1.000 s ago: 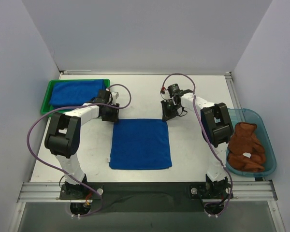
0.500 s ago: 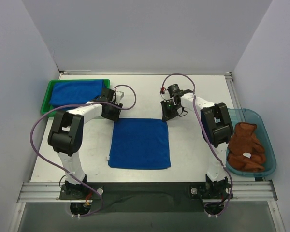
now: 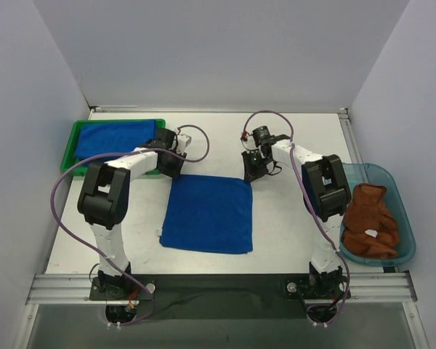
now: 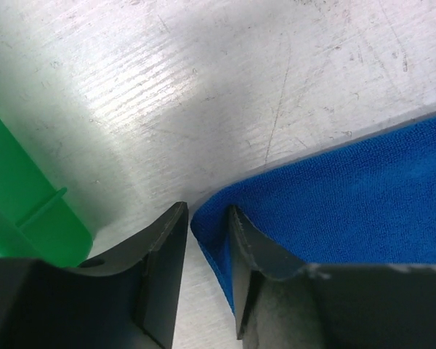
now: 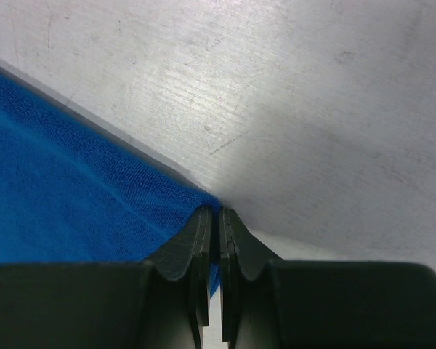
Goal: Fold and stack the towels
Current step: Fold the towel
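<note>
Since a moment ago we see the left gripper (image 4: 207,216) slide onto the far-left corner of the blue towel (image 3: 207,214), which lies flat mid-table. Its jaws are narrowing but not pinched yet (the towel skews slightly). The right gripper (image 5: 219,213) stays clamped on the far-right corner, so we reckon the fold lift is close.

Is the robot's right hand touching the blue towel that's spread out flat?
Touching. The right wrist view shows the right hand pinched shut on a corner of the blue towel, with a sliver of blue cloth caught in the pinch.
</note>
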Controlling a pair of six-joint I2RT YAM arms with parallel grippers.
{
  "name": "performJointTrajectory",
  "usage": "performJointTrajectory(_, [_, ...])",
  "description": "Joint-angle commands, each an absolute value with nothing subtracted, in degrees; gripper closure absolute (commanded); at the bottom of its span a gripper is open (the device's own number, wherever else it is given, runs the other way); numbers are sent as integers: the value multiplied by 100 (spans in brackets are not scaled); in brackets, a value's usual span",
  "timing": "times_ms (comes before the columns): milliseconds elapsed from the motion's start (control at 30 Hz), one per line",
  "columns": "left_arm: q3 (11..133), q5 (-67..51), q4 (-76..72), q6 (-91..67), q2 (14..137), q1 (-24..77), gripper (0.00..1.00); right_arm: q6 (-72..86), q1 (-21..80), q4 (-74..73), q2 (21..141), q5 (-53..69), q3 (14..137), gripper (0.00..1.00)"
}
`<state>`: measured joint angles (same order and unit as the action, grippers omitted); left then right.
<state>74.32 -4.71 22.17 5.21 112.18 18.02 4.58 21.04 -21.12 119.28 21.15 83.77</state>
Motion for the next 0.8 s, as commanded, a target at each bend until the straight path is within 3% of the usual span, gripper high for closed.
performJointTrajectory(0, [7383,-606,2812,598,11663,1819,62,334,2127,-2786,11980,1986,8121,100])
performJointTrajectory(67, [7392,-659,2865,589,11689,1819,67,334,2127,-2786,11971,1969,8112,100])
performJointTrajectory(100, [7400,-677,2891,580,11689,1819,75,325,2127,-2777,11962,1969,8112,100])
performJointTrajectory(233, [7409,-677,2962,598,11689,1819,92,316,2101,-2777,11892,1873,8095,100])
performJointTrajectory(333, [7409,-616,2979,572,11593,1819,100,369,2013,-2769,11761,1776,8095,100])
performJointTrajectory(767, [7594,-115,2892,360,9618,2223,100,580,1986,-1680,9547,941,7384,100])
